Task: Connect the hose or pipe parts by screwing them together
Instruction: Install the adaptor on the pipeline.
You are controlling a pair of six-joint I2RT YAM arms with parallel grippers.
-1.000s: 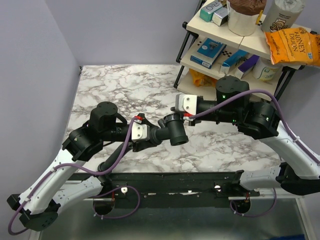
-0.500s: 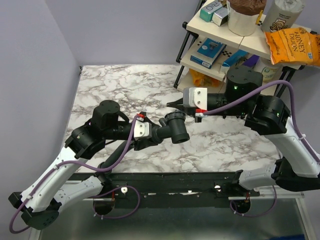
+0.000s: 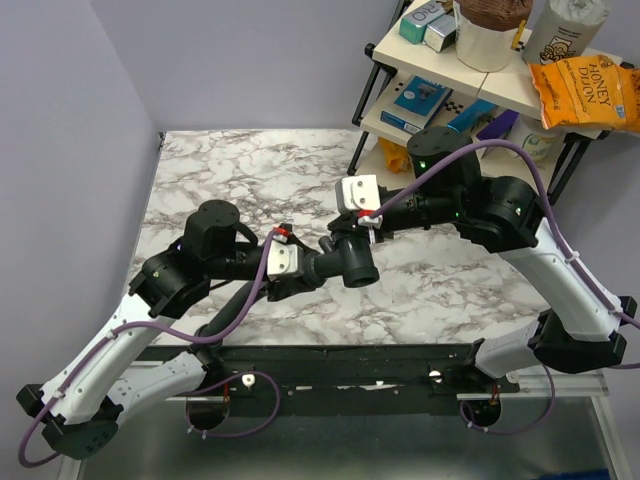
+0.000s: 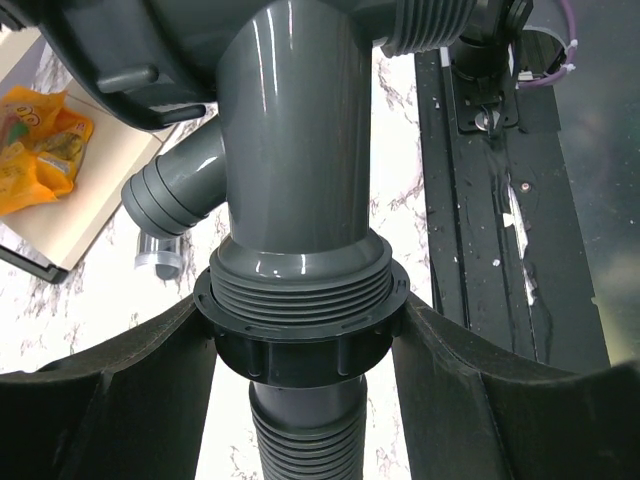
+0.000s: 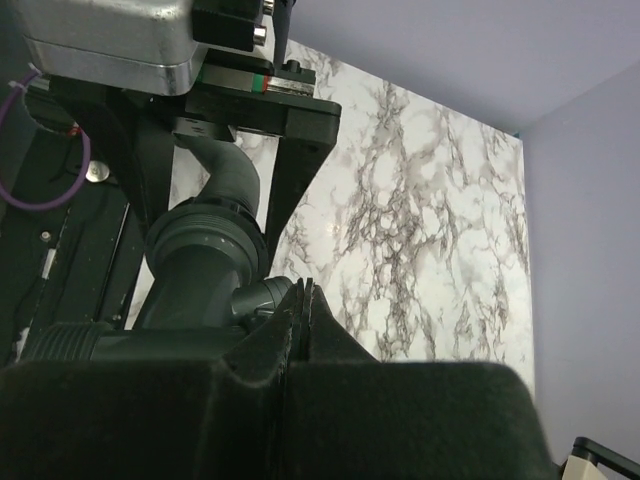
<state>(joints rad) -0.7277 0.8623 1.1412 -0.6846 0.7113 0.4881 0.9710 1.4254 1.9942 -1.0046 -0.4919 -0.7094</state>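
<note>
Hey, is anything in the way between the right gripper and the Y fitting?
Nothing visible. The shut right gripper has its tips right beside the fitting, with no object between them. The left gripper grips the collar nut.

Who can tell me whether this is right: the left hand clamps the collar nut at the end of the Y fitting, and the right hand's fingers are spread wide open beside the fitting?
Not quite. The right hand is shut, its fingers pressed together with nothing between them, as the right wrist view shows. The left hand does clamp the collar nut at the end of the Y fitting.
</note>
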